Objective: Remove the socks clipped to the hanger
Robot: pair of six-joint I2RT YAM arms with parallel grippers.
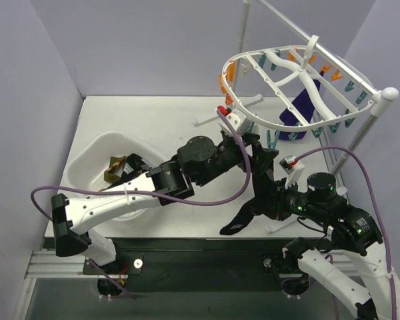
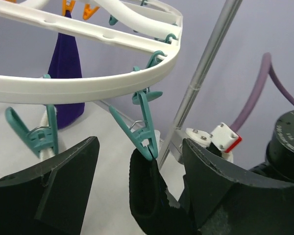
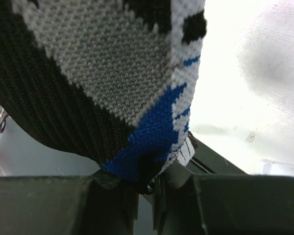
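Nearest the bases, the right gripper (image 3: 147, 188) is clamped on the black sock (image 1: 237, 223), pinching its grey, white and blue knit. The sock's long axis slants from its toe by the table's near edge up and away to a teal clip (image 2: 143, 128). The left gripper (image 2: 139, 147) stands spread, one finger on each side of that clip. Above is the hanger (image 2: 88, 83), tilted. A purple sock (image 2: 66, 73) hangs at its far side, and a metal pole (image 2: 206, 68) stands just right of the clip.

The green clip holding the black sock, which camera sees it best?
The left wrist camera: the clip is close and sharp, biting the black sock. From the top it looks tiny. The right wrist camera shows only sock.
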